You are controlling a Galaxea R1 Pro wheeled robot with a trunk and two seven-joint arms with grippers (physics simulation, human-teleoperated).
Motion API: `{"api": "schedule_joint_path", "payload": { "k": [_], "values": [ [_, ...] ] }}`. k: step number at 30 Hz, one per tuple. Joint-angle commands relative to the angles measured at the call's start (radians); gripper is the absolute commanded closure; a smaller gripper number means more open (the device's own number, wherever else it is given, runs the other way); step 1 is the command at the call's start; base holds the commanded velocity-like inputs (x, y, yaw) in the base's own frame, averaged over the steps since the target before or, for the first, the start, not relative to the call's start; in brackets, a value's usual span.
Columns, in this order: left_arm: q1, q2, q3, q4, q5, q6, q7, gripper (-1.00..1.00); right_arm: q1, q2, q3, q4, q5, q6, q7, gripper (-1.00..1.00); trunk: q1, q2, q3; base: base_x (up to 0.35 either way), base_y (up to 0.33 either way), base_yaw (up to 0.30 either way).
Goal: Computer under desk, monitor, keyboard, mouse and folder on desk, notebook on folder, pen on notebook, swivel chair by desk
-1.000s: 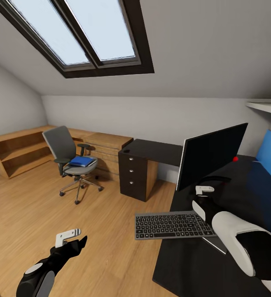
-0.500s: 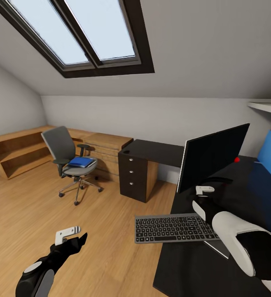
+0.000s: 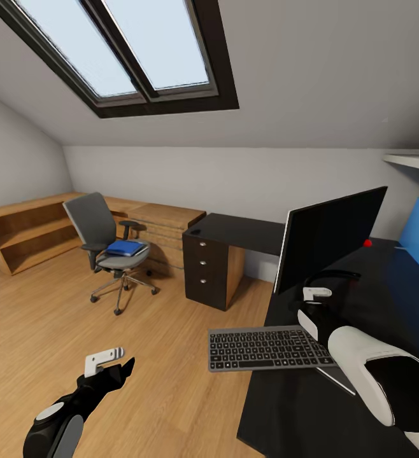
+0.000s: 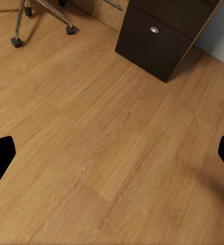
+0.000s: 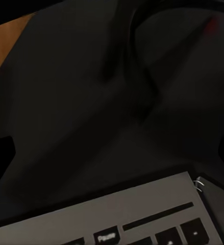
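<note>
Black-topped desk (image 3: 235,232) already carried the wide black monitor (image 3: 329,236) and your slim silver keyboard (image 3: 267,348), which overhung its edge. The bright blue folder (image 3: 125,247) waited on the grey swivel chair (image 3: 101,235). Your left gripper (image 3: 111,362) hung spread over the floor; I couldn't tell the right gripper's (image 3: 316,299) state.

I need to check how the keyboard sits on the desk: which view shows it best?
The head view: the whole keyboard shows, its left end overhanging the desk edge. The right wrist view shows one corner with a few keys.
</note>
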Motion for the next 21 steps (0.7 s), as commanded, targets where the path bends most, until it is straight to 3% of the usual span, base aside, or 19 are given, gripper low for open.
{"api": "schedule_joint_path", "payload": {
  "k": [1,17,21],
  "values": [
    [-0.001,0.001,0.000,-0.002,0.011,0.004,0.008,-1.00,0.000,0.000,0.009,-0.002,-0.008,0.007,-0.004,-1.00,0.004,-0.008,-0.004,0.000,0.000,0.000],
    [-0.001,0.001,-0.001,-0.002,0.010,0.003,0.008,-1.00,0.000,0.000,0.010,-0.002,-0.008,0.007,-0.005,-1.00,0.065,-0.120,-0.054,0.000,0.000,0.000],
    [-0.001,0.001,-0.001,-0.002,0.010,0.003,0.008,-1.00,0.000,0.000,0.010,-0.002,-0.008,0.008,-0.007,-1.00,0.065,-0.120,-0.054,0.000,0.000,0.000]
  ]
}}
